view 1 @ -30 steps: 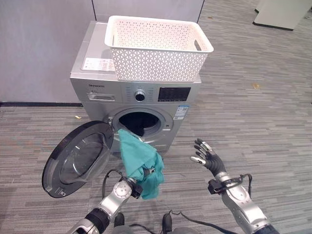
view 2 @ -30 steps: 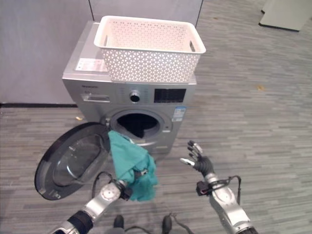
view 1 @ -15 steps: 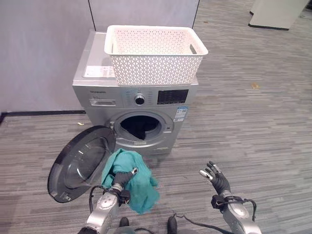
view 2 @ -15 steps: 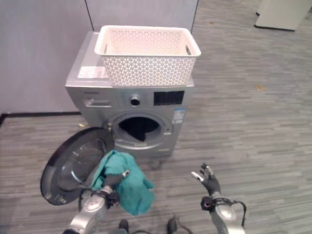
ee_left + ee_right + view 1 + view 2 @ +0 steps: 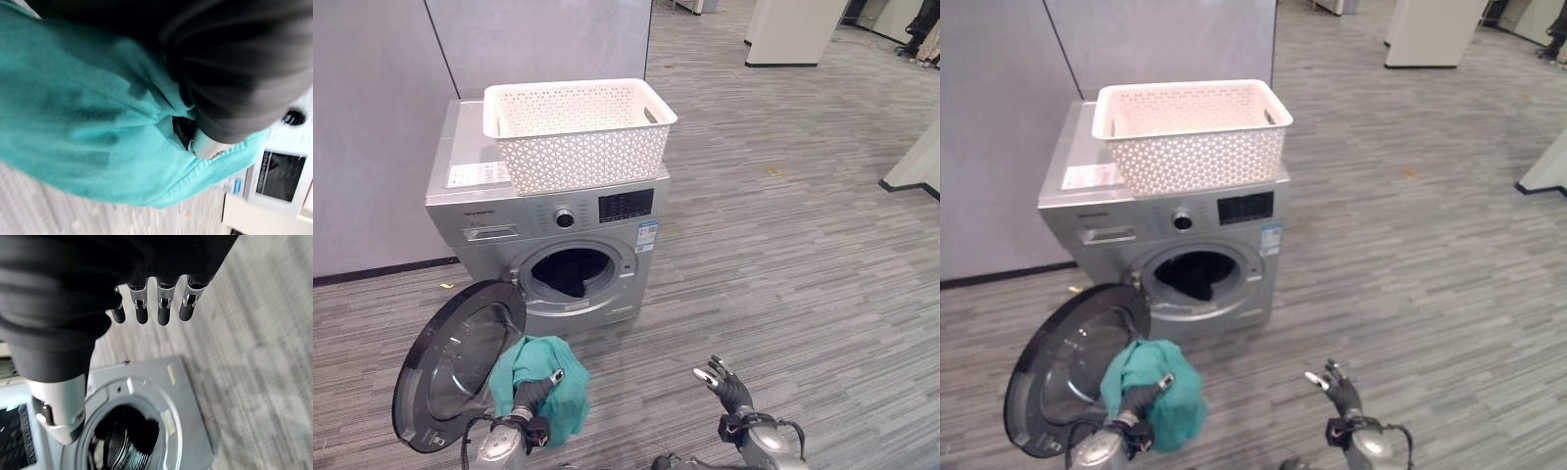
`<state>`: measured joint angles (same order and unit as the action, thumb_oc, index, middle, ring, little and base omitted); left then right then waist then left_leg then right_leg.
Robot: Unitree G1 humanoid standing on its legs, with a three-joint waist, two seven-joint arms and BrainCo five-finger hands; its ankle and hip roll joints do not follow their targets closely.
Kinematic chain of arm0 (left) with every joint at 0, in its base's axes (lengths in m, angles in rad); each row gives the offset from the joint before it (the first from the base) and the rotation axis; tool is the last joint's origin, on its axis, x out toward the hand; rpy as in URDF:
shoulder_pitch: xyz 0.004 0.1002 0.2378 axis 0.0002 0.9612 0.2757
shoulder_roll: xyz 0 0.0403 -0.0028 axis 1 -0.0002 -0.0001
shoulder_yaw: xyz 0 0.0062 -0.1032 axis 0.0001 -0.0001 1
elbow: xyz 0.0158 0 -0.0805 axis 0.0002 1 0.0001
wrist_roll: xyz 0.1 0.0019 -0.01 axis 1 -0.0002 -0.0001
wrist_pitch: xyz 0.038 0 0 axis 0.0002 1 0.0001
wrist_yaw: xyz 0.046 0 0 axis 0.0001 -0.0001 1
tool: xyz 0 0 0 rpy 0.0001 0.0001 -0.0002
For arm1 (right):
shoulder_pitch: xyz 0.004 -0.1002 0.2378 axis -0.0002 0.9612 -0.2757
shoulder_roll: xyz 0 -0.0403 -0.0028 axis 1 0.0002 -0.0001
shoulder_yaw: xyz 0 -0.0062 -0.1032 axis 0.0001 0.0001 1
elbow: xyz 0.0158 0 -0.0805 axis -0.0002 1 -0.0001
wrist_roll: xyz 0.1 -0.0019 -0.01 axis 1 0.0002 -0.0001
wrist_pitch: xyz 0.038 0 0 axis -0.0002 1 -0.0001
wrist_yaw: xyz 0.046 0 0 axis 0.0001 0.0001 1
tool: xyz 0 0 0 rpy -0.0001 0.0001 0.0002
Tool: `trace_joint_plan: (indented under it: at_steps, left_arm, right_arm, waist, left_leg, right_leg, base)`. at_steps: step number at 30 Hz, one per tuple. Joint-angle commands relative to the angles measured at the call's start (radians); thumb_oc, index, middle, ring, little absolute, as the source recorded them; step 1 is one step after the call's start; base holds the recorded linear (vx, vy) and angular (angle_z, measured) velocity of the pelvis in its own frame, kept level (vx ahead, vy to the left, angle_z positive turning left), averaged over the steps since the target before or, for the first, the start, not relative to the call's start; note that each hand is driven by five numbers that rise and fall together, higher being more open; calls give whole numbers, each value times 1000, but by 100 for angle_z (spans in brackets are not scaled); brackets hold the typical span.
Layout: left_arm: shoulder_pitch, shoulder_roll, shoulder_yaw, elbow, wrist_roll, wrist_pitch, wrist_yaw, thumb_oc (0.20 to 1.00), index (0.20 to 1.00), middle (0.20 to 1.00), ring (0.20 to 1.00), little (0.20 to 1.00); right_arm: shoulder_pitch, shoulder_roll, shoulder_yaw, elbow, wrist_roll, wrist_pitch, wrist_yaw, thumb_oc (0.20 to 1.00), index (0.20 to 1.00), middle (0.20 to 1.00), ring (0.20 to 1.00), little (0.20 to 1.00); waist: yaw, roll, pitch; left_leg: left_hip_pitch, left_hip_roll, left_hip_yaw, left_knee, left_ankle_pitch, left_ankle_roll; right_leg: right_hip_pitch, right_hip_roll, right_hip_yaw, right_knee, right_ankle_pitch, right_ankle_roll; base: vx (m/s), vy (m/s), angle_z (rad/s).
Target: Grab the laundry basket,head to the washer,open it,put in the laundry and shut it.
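The washer [image 5: 548,220] sits in the upper left of the head views, against a grey partition wall [image 5: 391,108], and is the biggest thing here. Its round door [image 5: 455,364] hangs wide open toward the lower left, leaving the drum mouth clear; a dark item already lies inside the drum, so loading looks partly done. On the washer's flat top rests the white laundry basket [image 5: 578,132], which seems parked there to free both hands and keep the clothes within reach of the opening. Grey plank floor [image 5: 803,255] fills the right half of the frame.

Low in the frame, just beside the open door, hangs a teal garment [image 5: 540,387] — the left hand [image 5: 536,392] has its fingers curled into the cloth, bunching it so it can be carried to the drum mouth. The bundle is well short of the opening, below it and nearer the camera.

At the lower middle right the right hand [image 5: 720,384] hovers above the floor with fingers relaxed and spread, holding nothing — probably kept free for the door.
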<state>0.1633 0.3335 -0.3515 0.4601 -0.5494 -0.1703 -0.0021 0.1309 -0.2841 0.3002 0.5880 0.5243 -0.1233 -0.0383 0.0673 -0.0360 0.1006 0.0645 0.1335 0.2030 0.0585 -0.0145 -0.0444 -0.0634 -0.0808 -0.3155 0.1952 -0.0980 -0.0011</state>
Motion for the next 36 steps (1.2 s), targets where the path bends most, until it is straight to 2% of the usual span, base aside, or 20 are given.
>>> trace_joint_plan:
  at_steps: [1,6,9,11,14,15,16,18,21,22,23,24,25,27,29,31,33,36]
  left_arm:
    - [-56,-5,-11,-66,0,-39,-36,200,200,200,200,200]
    - [-59,-6,-25,-60,9,-30,-42,200,200,200,200,200]
    - [-56,-7,-36,-62,9,-20,-44,200,200,200,200,200]
    - [-56,-7,-36,-62,9,-20,-44,200,200,200,200,200]
    - [-57,-5,-44,-60,9,-16,-44,200,200,200,200,200]
    - [-66,-5,-50,-64,12,-14,-41,200,200,200,200,200]
    - [-67,-5,-51,-64,12,-14,-41,200,200,200,200,200]
    - [-77,-4,-54,-69,14,-16,-39,200,200,200,200,200]
    - [-77,-4,-54,-69,14,-16,-39,200,200,200,200,200]
    - [-99,3,-51,-62,22,-20,-24,200,200,200,200,200]
    - [-104,6,-45,-61,21,-21,-20,200,200,200,200,200]
    - [-104,6,-45,-61,21,-21,-20,200,200,200,200,200]
    - [-108,6,-37,-59,21,-26,-14,200,200,200,200,200]
    - [-112,3,-25,-57,17,-28,-10,200,200,200,200,200]
    - [-111,1,-22,-56,16,-28,-12,200,200,200,200,200]
    - [-102,1,-18,-54,13,-30,-11,200,200,200,200,200]
    - [-102,1,-18,-54,13,-30,-11,200,200,200,200,200]
    - [-93,11,-26,-59,11,-34,-12,200,200,200,200,200]
  right_arm:
    - [-26,-16,-9,-32,-16,-31,21,1000,1000,1000,1000,1000]
    - [-25,-21,-2,-41,-21,-30,26,1000,1000,1000,1000,1000]
    - [-33,-27,10,-43,-26,-31,25,1000,1000,1000,1000,1000]
    - [-33,-27,10,-43,-26,-31,25,1000,1000,1000,1000,1000]
    - [-32,-32,14,-40,-16,-31,24,1000,1000,1000,1000,1000]
    - [-27,-35,10,-32,-8,-33,19,1000,1000,1000,1000,1000]
    - [-27,-35,9,-32,-8,-33,19,1000,1000,1000,1000,1000]
    - [-27,-36,6,-23,-6,-35,17,1000,1000,1000,1000,1000]
    - [-27,-36,6,-23,-6,-35,17,1000,1000,1000,1000,1000]
    - [-45,-33,9,-10,3,-41,9,1000,1000,1000,1000,1000]
    - [-57,-30,13,1,9,-41,8,1000,1000,1000,1000,1000]
    - [-57,-30,13,1,9,-41,8,1000,1000,1000,1000,1000]
    - [-69,-23,19,8,19,-42,5,1000,1000,1000,1000,1000]
    - [-89,-18,23,14,30,-39,5,1000,1000,1000,1000,1000]
    - [-91,-15,26,15,29,-36,9,1000,1000,1000,1000,1000]
    - [-89,-7,29,10,24,-32,14,1000,1000,1000,1000,1000]
    - [-89,-7,29,10,24,-31,14,1000,1000,1000,1000,1000]
    - [-72,3,12,9,18,-24,21,1000,1000,1000,1000,1000]
  waist:
    - [1,-21,-9]
    - [2,-24,-4]
    - [10,-25,11]
    - [9,-25,9]
    - [22,-22,27]
    - [24,-19,36]
    - [21,-20,34]
    - [20,-20,34]
    - [20,-20,34]
    - [28,-20,46]
    - [35,-22,52]
    - [36,-22,52]
    - [40,-19,54]
    - [53,-15,60]
    - [53,-8,53]
    - [54,13,26]
    - [56,12,26]
    - [60,8,21]
  left_leg:
    - [-86,-36,-92,41,-27,-2]
    - [-87,-19,-93,52,-18,-16]
    - [-111,3,-100,121,-21,-28]
    - [-113,3,-101,121,-20,-28]
    - [-164,9,-160,228,17,-38]
    - [-198,3,-213,238,38,-43]
    - [-202,1,-216,235,43,-42]
    - [-215,8,-249,183,41,-42]
    - [-215,8,-249,182,41,-42]
    - [-232,66,-302,30,139,-50]
    - [-247,85,-317,-22,159,-53]
    - [-245,85,-316,-24,159,-53]
    - [-256,103,-322,-76,171,-57]
    - [-266,124,-281,-117,194,-68]
    - [-256,131,-261,-129,187,-70]
    - [-235,143,-240,-132,207,-85]
    - [-233,143,-237,-132,207,-85]
    - [-253,117,-206,-51,205,-84]
  right_leg:
    - [132,10,-9,-165,0,57]
    - [152,28,-9,-186,-5,45]
    - [171,49,1,-188,-21,27]
    - [170,49,0,-188,-21,27]
    - [188,72,25,-184,-35,5]
    - [188,77,29,-174,-48,-3]
    - [184,76,25,-174,-46,-3]
    - [180,73,23,-157,-60,-1]
    - [180,73,23,-157,-60,-1]
    - [180,85,52,-105,-88,3]
    - [185,88,65,-92,-103,8]
    - [186,88,66,-91,-103,8]
    - [190,94,84,-76,-115,10]
    - [211,90,109,-63,-139,21]
    - [216,90,114,-60,-146,25]
    - [229,83,139,-55,-158,36]
    - [229,82,142,-54,-159,36]
    - [260,24,143,-76,-145,67]
  base:
    - [6,-92,-5]
    - [-1,-76,8]
    - [-16,-119,7]
    - [-7,-42,6]
    - [-12,-78,0]
    - [-21,-34,-5]
    - [-20,-6,-5]
    - [15,9,-4]
    - [41,23,-5]
    - [159,83,-10]
    - [159,83,-9]
    - [110,53,-16]
    - [111,58,-26]
    - [169,116,-28]
    - [136,114,-47]
    - [234,226,-59]
    - [136,138,-35]
    - [214,246,-18]
